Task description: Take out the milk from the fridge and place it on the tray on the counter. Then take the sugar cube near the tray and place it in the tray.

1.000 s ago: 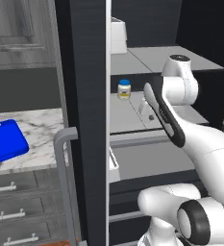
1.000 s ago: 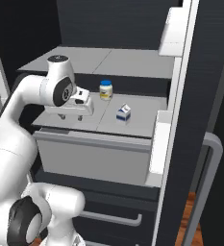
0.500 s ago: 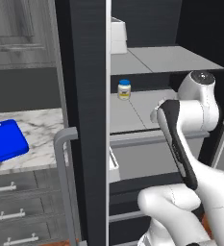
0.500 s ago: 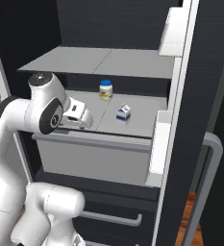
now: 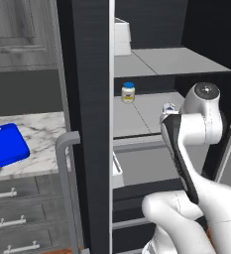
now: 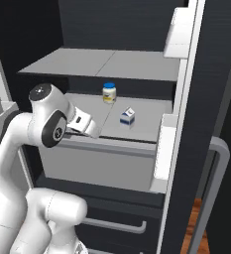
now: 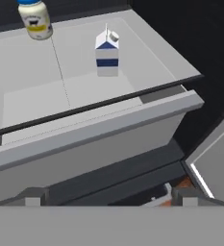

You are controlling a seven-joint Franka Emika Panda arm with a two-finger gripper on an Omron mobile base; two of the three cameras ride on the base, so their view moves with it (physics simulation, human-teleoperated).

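Note:
The milk (image 7: 106,54), a small white carton with dark blue marks, stands upright on the grey shelf of the open fridge (image 6: 206,99). It is also in the right base view, milk (image 6: 127,116), and half hidden behind my arm in the left base view, milk (image 5: 169,106). My gripper (image 7: 108,198) is open with nothing between its fingers, and it hangs in front of and below the shelf edge, well short of the carton. On the white marble counter (image 5: 42,131) left of the fridge lies the blue tray (image 5: 3,146). The sugar cube is out of view.
A blue-lidded jar with a yellow label (image 6: 108,93) stands at the back of the same shelf, left of the milk. A grey drawer front (image 7: 84,144) juts out under the shelf. The fridge door edge with its grey bar handle (image 5: 67,188) separates the fridge from the counter.
The jaws have stayed wide open. The hand has dropped and drawn back from over the shelf to the front of the drawer. Milk and jar have not moved.

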